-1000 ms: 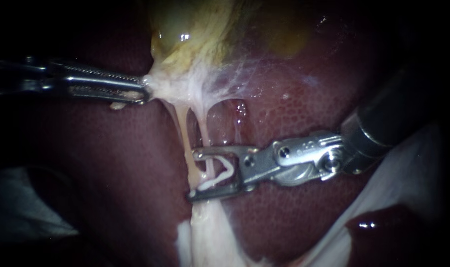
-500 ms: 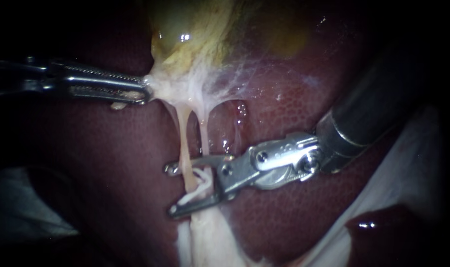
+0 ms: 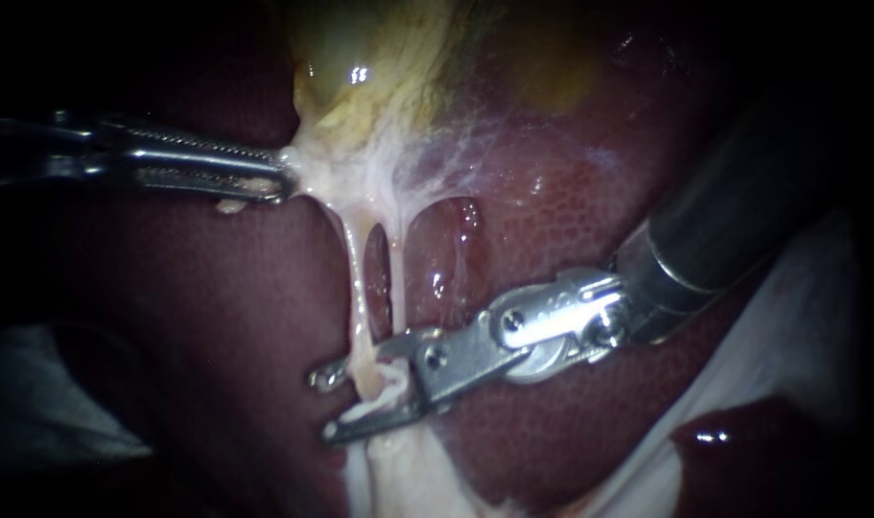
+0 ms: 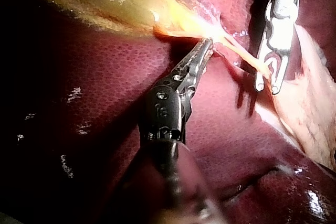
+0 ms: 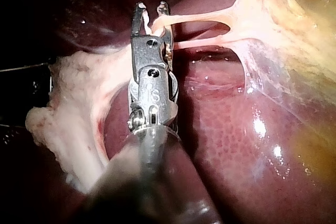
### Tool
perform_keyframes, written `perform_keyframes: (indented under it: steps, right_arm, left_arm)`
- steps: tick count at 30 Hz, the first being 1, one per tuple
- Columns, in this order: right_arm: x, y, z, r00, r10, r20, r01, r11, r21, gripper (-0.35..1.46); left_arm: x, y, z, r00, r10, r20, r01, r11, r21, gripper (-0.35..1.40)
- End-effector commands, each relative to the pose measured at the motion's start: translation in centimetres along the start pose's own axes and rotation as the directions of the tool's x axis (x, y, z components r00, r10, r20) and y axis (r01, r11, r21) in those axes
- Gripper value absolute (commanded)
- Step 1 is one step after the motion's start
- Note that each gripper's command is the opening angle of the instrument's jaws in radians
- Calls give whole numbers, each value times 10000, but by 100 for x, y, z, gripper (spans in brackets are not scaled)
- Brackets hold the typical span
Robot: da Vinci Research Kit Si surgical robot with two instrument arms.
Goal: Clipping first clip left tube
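Liver (image 3: 216, 317), dark red and finely mottled, makes up the background. The yellow-green gallbladder (image 3: 379, 67) lies along the top edge.

Left instrument (image 3: 283, 177): shaft comes in level from the left. Pincer closed tight on pale tissue at the lower end of the gallbladder, which is drawn out taut toward the left. The left wrist view agrees, with no gap at the tip and the pale strand clamped there.

Two thin pale tubes run down from that gripped tissue, with a slot of liver showing between them. The left tube (image 3: 357, 288) is the longer one and reaches down into the right instrument's pincer. The second tube (image 3: 399, 259) lies just beside it and goes out of sight behind the upper half of that pincer.

Right instrument (image 3: 323, 405): shaft comes in from the upper right, tip pointing left. Pincer partly closed and holding a white clip (image 3: 384, 395) between its two halves. The left tube crosses inside the clip, and both metal tips reach past the tube on its left. In the right wrist view the tube enters between the two tips.

Pale ragged tissue (image 3: 398, 480) hangs below the pincer. Cannot tell whether the clip has latched.
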Motion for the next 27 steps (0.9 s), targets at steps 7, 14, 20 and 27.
perform_keyframes:
  steps: [7,14,20,27]
  right_arm:
    - [0,-1,-2,9980,626,-29,-627,9980,-9,-35]
    - [4,1,-7,9857,1684,-93,-1684,9857,20,-35]
    - [4,1,-8,9841,1774,-94,-1773,9841,78,-35]
    - [2,3,-8,9821,1881,-96,-1880,9821,94,-35]
  left_arm:
    - [0,0,0,10000,1,-3,-1,10000,1,-35]
    - [0,0,0,10000,1,-3,-1,10000,0,-35]
    - [0,-1,1,10000,1,-3,-1,10000,0,-35]
    - [0,-2,1,10000,2,-3,-2,10000,-3,-35]
